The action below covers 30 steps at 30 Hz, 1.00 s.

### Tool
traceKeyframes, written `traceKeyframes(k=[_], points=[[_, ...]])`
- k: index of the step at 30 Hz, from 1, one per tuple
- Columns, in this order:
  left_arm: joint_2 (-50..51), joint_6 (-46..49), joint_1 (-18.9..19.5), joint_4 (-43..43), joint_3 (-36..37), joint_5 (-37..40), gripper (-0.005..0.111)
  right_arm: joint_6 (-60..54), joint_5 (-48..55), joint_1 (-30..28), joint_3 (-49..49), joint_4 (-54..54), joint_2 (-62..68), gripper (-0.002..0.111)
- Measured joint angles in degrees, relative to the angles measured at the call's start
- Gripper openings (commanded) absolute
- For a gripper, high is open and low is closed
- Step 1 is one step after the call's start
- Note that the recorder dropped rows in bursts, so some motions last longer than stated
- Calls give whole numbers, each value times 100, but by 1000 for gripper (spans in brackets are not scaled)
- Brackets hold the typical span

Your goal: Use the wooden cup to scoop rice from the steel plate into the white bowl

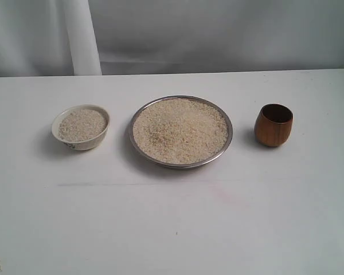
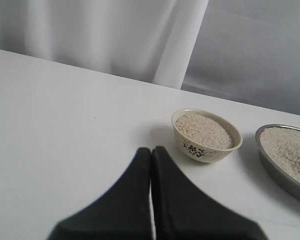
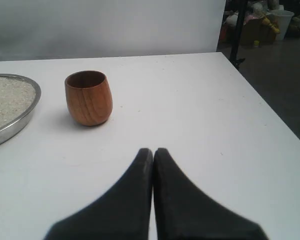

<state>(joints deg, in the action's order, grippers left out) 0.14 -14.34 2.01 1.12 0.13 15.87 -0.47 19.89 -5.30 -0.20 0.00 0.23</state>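
The steel plate (image 1: 181, 163) sits mid-table, heaped with rice (image 1: 179, 130). Left of it stands the white bowl (image 1: 81, 140), with rice inside nearly to its rim; its dark flower pattern shows in the left wrist view (image 2: 205, 153). The wooden cup (image 1: 273, 125) stands upright and empty to the right of the plate. No arm appears in the exterior view. My left gripper (image 2: 151, 150) is shut and empty, short of the bowl. My right gripper (image 3: 153, 151) is shut and empty, well short of the cup (image 3: 88, 97).
The white table (image 1: 172, 229) ends at a grey cloth backdrop (image 1: 218, 34) behind the dishes. Its right edge (image 3: 262, 102) drops to a dark floor with clutter beyond. The plate's rim (image 3: 25, 115) lies close to the cup.
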Motion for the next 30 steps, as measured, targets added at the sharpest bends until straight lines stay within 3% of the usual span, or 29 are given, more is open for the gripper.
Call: traceKeyframes(k=[17,30], points=[[0,0,0,0,0,0,0,47,-136,0,0,0,0,0],[0,0,0,0,0,0,0,90,-2609,0,0,0,0,0]])
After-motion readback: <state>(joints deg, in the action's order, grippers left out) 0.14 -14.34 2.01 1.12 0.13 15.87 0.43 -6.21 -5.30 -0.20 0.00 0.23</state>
